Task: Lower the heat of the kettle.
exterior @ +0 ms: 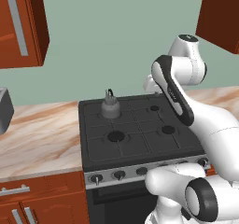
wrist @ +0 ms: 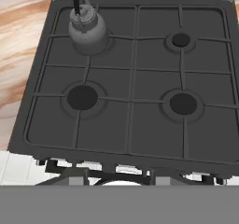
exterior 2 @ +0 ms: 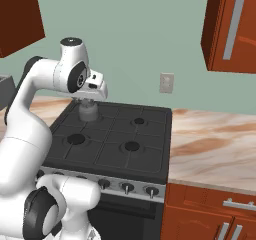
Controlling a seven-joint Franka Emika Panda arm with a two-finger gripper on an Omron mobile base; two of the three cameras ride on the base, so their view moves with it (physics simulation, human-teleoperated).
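One kettle (wrist: pixel 87 29) on rear-left burner, upper left of hand view. Stove knobs (exterior: pixel 119 174) along front panel, at lower frame edge, nearer gripper (exterior 2: pixel 96 90) than kettle. Gripper opening: cannot tell; nothing visibly held.

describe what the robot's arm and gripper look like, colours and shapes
The arm is glossy white, built of thick rounded segments with dark, nearly black bands and caps at the joints. One long link carries a dark oval stripe along its side. The hand is a white boxy block, seen in the right base view. The gripper ends in two small dark grey finger tips. No cables show.
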